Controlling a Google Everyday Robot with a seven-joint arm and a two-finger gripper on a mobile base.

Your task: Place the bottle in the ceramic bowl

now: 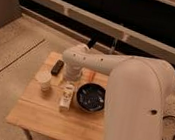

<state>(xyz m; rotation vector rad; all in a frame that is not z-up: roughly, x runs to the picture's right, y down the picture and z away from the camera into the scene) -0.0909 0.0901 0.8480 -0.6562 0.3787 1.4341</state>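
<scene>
The bottle [66,98], small and pale with a cream label, stands on the wooden table [47,116] just left of the ceramic bowl [92,97]. The bowl is round, glossy black and has light flecks inside. My white arm comes in from the right and bends down over the table. My gripper [70,84] is at the end of the wrist, just behind the bottle and left of the bowl's rim. The wrist hides most of the gripper.
A cream paper cup [43,83] stands left of the bottle. A flat black block [57,68] lies at the table's back left. My large arm covers the table's right side. Speckled floor surrounds the table, and a dark wall with rails runs behind.
</scene>
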